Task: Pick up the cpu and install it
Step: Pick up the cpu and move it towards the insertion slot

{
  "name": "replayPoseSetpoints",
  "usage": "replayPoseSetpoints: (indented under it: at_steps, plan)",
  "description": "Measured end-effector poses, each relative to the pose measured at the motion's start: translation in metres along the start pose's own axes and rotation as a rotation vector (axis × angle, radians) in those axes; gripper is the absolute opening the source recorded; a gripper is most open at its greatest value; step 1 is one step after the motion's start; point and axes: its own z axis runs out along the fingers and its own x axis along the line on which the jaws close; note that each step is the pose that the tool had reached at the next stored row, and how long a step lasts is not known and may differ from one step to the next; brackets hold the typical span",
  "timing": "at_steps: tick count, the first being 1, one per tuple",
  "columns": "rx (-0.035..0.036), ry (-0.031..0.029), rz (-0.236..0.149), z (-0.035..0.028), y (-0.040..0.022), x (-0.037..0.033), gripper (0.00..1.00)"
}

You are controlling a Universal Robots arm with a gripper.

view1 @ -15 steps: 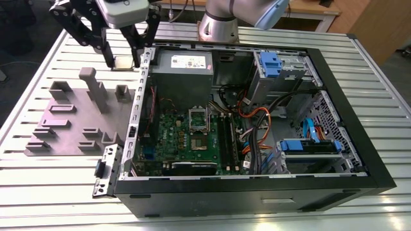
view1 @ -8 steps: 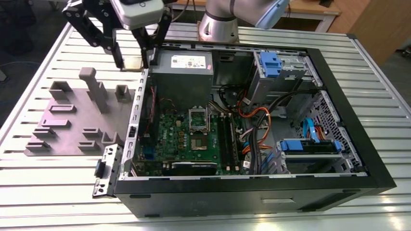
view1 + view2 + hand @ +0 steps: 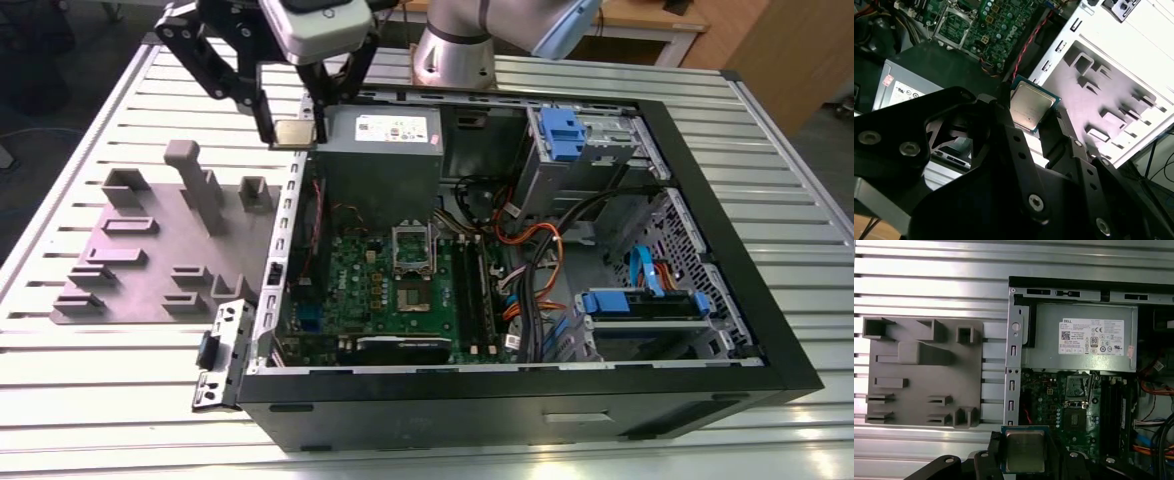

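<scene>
Exterior view: a black two-fingered gripper [image 3: 294, 126] hangs over the side wall of an open black computer case [image 3: 770, 300]. It is clamped on the small square silvery cpu [image 3: 294, 133], near a grey metal power supply box [image 3: 380, 150].

Second wrist view: black fingers [image 3: 1004, 125] pinch the cpu [image 3: 1031, 104] by opposite edges.

First wrist view: the held cpu [image 3: 1025, 452] is well apart from the silver socket frame [image 3: 1077, 387]. A grey moulded fixture plate [image 3: 919, 370] lies beside the case.
</scene>
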Motion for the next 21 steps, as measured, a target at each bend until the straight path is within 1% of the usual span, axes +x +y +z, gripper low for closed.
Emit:
replayPoseSetpoints:
  at_steps: [7, 21]
  plan:
    - [0.0000, 0.0000, 0.000, 0.0005, -0.0002, -0.0100, 0.47]
    - [0.0000, 0.0000, 0.000, 0.0016, -0.0008, -0.0339, 0.47]
